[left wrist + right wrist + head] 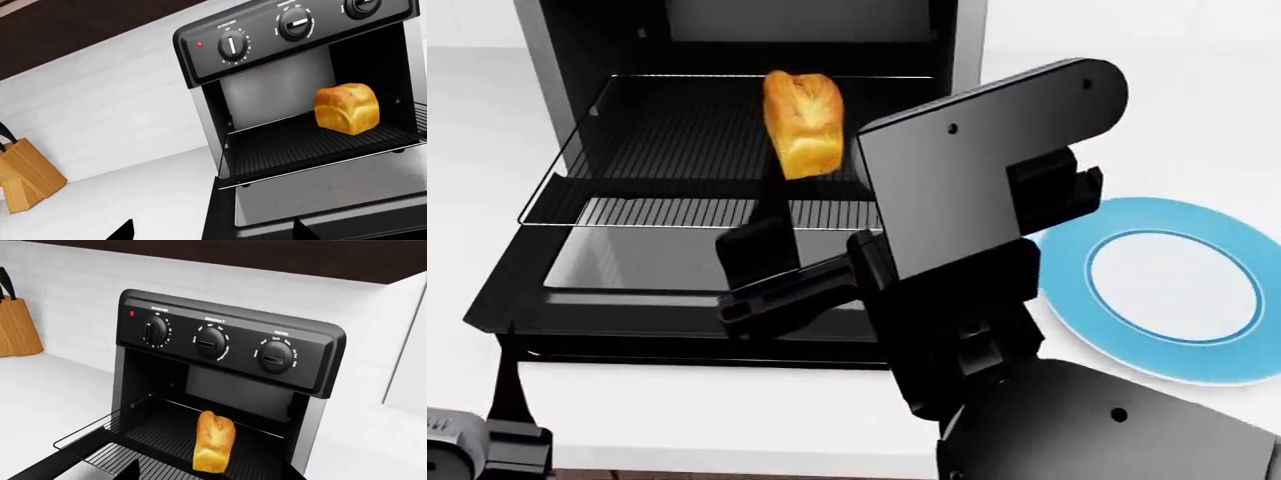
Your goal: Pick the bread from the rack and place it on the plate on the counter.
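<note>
Right gripper (pixel 777 272) jaws spread, short of bread (pixel 802 123) on rack (pixel 667 212); left jaws spread too.

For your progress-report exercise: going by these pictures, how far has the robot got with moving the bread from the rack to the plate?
Done: the oven door is down and the rack is slid partly out, so the bread is reachable.
In hand: the right end effector sits in front of the rack, short of the loaf and holding nothing.
Left: grasp the bread, lift it clear, and set it on the plate, which is bare on the counter.
</note>
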Robot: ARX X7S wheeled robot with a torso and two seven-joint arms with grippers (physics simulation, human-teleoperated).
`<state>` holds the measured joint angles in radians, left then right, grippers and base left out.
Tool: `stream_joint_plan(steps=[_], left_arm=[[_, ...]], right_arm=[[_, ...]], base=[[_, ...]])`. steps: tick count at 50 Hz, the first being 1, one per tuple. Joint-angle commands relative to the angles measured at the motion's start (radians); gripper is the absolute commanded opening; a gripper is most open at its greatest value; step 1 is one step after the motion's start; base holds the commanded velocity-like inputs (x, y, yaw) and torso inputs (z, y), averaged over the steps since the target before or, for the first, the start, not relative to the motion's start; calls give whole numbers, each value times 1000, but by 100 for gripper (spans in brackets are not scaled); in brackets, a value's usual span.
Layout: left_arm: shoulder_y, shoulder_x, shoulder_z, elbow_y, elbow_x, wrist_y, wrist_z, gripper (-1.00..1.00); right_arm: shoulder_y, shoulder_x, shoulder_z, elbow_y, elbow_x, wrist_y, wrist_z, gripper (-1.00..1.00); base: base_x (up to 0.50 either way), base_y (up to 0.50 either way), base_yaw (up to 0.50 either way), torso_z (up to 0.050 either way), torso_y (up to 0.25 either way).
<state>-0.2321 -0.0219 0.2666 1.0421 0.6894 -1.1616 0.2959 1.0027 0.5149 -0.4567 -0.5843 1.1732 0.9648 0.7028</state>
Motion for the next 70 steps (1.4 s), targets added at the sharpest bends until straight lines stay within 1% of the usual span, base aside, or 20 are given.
stream_joint_plan(steps=[1, 16, 23, 35, 46, 54, 70], left_arm=[[17, 21, -37, 5, 3, 32, 37, 100], [16, 17, -18, 3, 24, 22, 46, 100], [18, 20, -18, 4, 28, 23, 52, 100], [38, 16, -33, 3, 8, 38, 43, 100], [44, 20, -32, 4, 16, 41, 47, 100], [43, 20, -28, 4, 24, 40, 51, 100], [39, 21, -29, 5, 31, 41, 61, 100]], right_arm=[[12, -48, -5, 60, -58, -8, -49, 100], [-6, -69, -49, 174, -139, -64, -121, 100], [1, -78, -63, 205, -149, -65, -131, 100], [43, -121, -103, 297, -190, -81, -175, 100], [62, -141, -133, 389, -231, -108, -222, 100], [92, -176, -160, 490, -268, -136, -268, 100], [114, -214, -189, 591, -302, -172, -313, 100]], base=[[0, 0, 0, 0, 0], [0, 0, 0, 0, 0], [0, 0, 0, 0, 0], [0, 0, 0, 0, 0], [0, 0, 0, 0, 0], [0, 0, 0, 0, 0], [0, 0, 0, 0, 0]])
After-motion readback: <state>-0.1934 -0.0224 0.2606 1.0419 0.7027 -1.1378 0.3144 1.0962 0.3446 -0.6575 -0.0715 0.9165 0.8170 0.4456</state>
